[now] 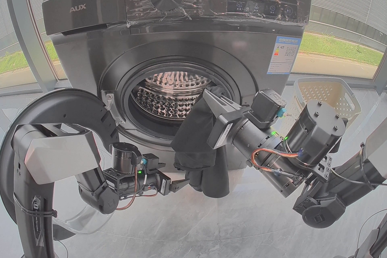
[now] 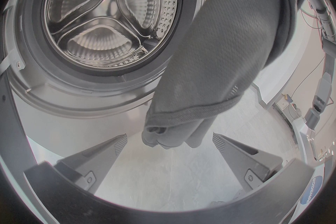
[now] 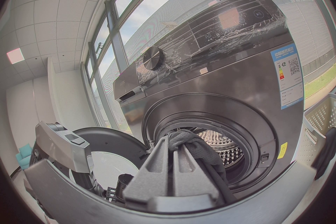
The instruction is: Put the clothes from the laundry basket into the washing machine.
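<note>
Right pincer (image 1: 208, 94) clamped on dark garment (image 1: 193, 138) at right rim of washing machine (image 1: 258, 49) opening. Most cloth hangs outside, toward floor. Left pincer (image 2: 168, 136) open just under hanging end. Cloth looks soft, light, limp; best gathered at low fold, lifted inward.

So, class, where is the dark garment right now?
In the head view, the dark garment hangs from the right gripper at the right edge of the washing machine opening, its lower end close to the left gripper.
</note>
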